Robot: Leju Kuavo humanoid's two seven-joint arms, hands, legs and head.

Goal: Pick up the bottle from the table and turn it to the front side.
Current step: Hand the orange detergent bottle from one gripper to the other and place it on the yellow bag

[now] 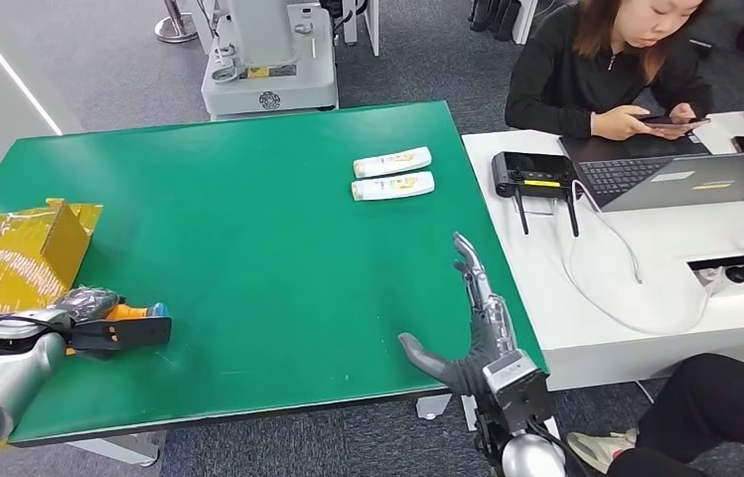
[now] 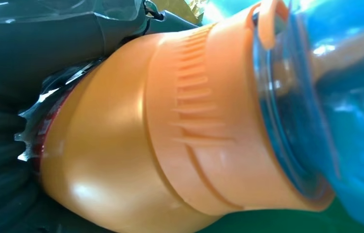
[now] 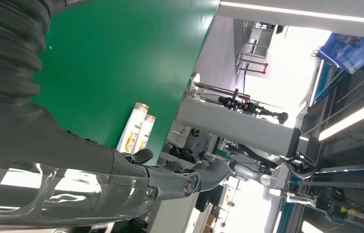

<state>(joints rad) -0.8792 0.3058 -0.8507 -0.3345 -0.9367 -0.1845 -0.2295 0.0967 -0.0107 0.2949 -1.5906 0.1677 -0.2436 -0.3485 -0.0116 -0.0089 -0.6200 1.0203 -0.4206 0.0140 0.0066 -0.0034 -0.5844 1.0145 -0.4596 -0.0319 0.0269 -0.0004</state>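
My left hand (image 1: pixel 89 308) sits at the near left corner of the green table (image 1: pixel 248 248), wrapped around an orange bottle (image 1: pixel 134 311) that lies on its side, its blue cap end pointing toward the middle of the table. Seen from my left wrist, the bottle (image 2: pixel 170 141) is pressed close against my palm: a ribbed orange collar, a clear blue cap beyond it, and a strip of green table under it, so it sits low over the surface, though I cannot tell whether it touches. Just behind that hand lies a yellow, plastic-wrapped box (image 1: pixel 10 253), spread over the table's left edge.

My right hand (image 1: pixel 467 328) hangs over the near right edge of the table, holding nothing, palm turned inward, fingers stretched forward and thumb splayed out to the side. From my right wrist I see those dark fingers (image 3: pixel 204 174) spread and free.

Two white tubes (image 1: pixel 392 174) lie side by side, well away from both hands, toward the far right part of the table. To the right stands a white desk (image 1: pixel 646 288) with a laptop (image 1: pixel 685 179) and a small black box with antennas (image 1: pixel 534 174). A person (image 1: pixel 606 70) sits behind it looking at a phone (image 1: pixel 673 120)
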